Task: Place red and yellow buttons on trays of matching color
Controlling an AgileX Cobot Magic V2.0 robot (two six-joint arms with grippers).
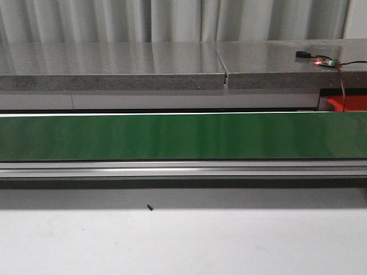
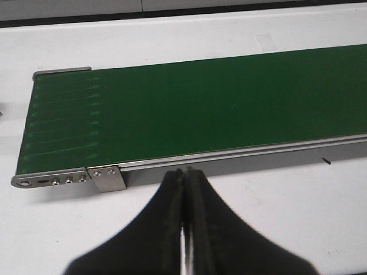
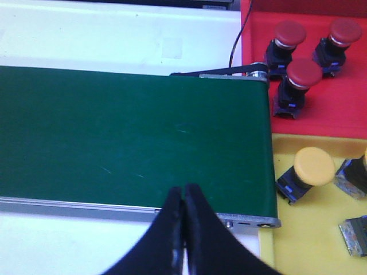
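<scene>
The green conveyor belt (image 1: 172,136) runs across the front view with no button on it. In the right wrist view, three red buttons (image 3: 302,77) stand on the red tray (image 3: 258,34) past the belt's end. A yellow button (image 3: 312,167) and parts of others lie on the yellow tray (image 3: 304,240) beside it. My right gripper (image 3: 183,190) is shut and empty over the belt's near rail. My left gripper (image 2: 186,172) is shut and empty, just short of the belt's other end (image 2: 57,132). Neither gripper shows in the front view.
A grey stone ledge (image 1: 114,66) lies behind the belt, with a small lit circuit board and wires (image 1: 321,60) at the right. A corner of the red tray (image 1: 347,104) shows at right. A small black speck (image 1: 149,208) lies on the white table.
</scene>
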